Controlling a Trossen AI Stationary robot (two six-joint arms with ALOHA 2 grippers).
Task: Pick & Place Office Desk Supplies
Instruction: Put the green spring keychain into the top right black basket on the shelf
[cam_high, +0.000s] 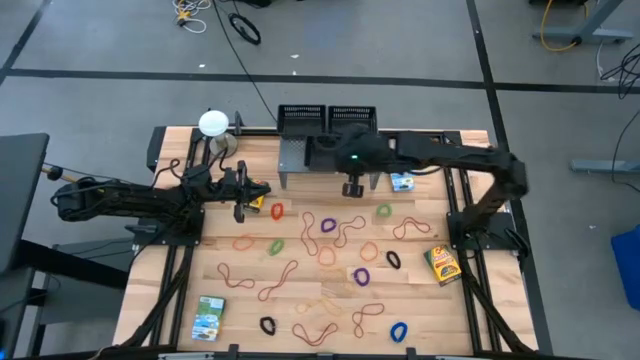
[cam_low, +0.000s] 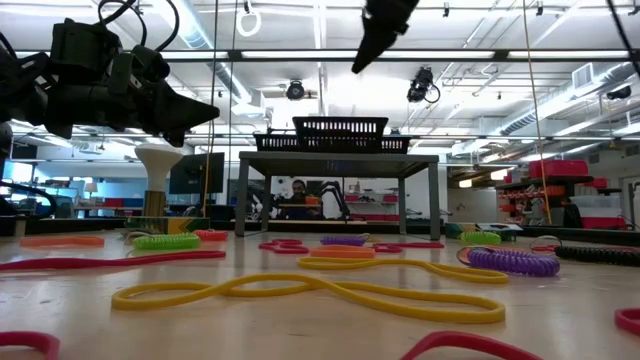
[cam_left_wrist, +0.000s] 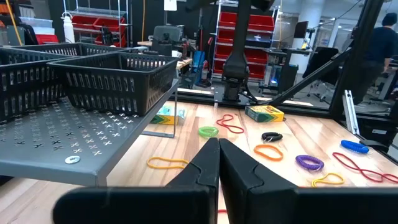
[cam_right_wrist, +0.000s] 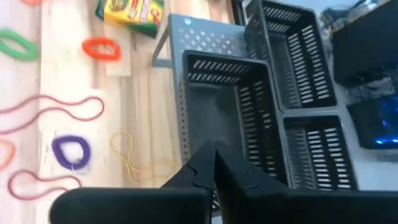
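Currently the right gripper (cam_high: 352, 188) hangs in the air over the front edge of the grey shelf (cam_high: 292, 158), fingers pressed together, nothing between them. The right wrist view confirms it: closed fingertips above the black mesh trays (cam_right_wrist: 227, 106), no band in the pinch.

Left gripper (cam_high: 241, 193) sits raised at the left side of the table (cam_high: 300, 290), just left of the shelf, fingers also fully closed and empty.

Containers:
- Two mesh trays show side by side on the shelf at the far edge of the table in the high view; the right wrist view shows three tray compartments there.
- The tray insides on view in the wrist pictures look bare; I can't tell for the parts hidden by the walls.

Supplies are all on the wood, none in a tray:
- Rubber bands (cam_high: 340, 232) scattered across the middle and near part of the table, in orange, red, purple, green, black and blue.
- Yellow-green box (cam_high: 442, 263) near the right edge.
- Green-white box (cam_high: 209, 318) at the near left corner.
- Another small box (cam_high: 403, 182) just right of the shelf.

White ball on a stand (cam_high: 212, 124) at the far left corner.
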